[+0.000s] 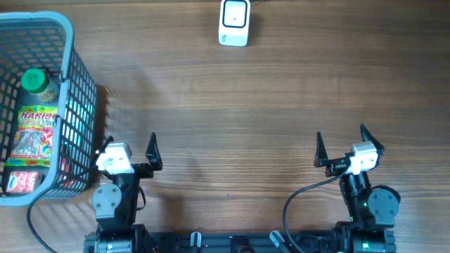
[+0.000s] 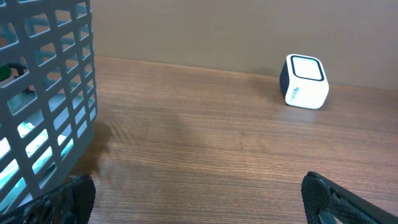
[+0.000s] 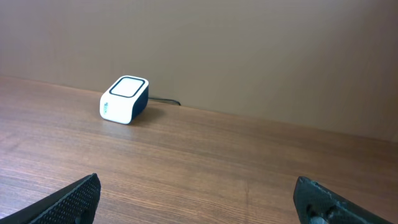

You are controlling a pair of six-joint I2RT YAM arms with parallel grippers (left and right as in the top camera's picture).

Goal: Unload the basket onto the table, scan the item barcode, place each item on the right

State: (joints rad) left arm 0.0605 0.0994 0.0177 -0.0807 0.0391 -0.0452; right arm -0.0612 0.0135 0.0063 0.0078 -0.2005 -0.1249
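Counter: a brown wooden counter [image 1: 232, 119] carries everything.
Scanner: a small white box-shaped barcode scanner [image 1: 234, 21] with dark blue sides stands at the far edge of the counter, about at its middle, with the flat white face turned up. A thin dark cable [image 3: 165, 101] goes out behind it.
Basket: a grey plastic lattice basket [image 1: 81, 105] stands at the left edge of the counter.
Items: inside the basket lies a colourful Haribo candy bag [image 1: 35, 137]. A bottle [image 1: 36, 83] with a green lid lies on its far side and a red and white packet [image 1: 21, 181] on its near side.
Left claw: the left claw [image 1: 130, 138] is at the near edge, just beside the right wall of the basket. Its fingers stand wide apart with nothing between them.
Right claw: the right claw [image 1: 341, 133] is at the near edge, on the right part. Its fingers stand wide apart and are empty.
Spacing: both claws are well apart from the scanner.
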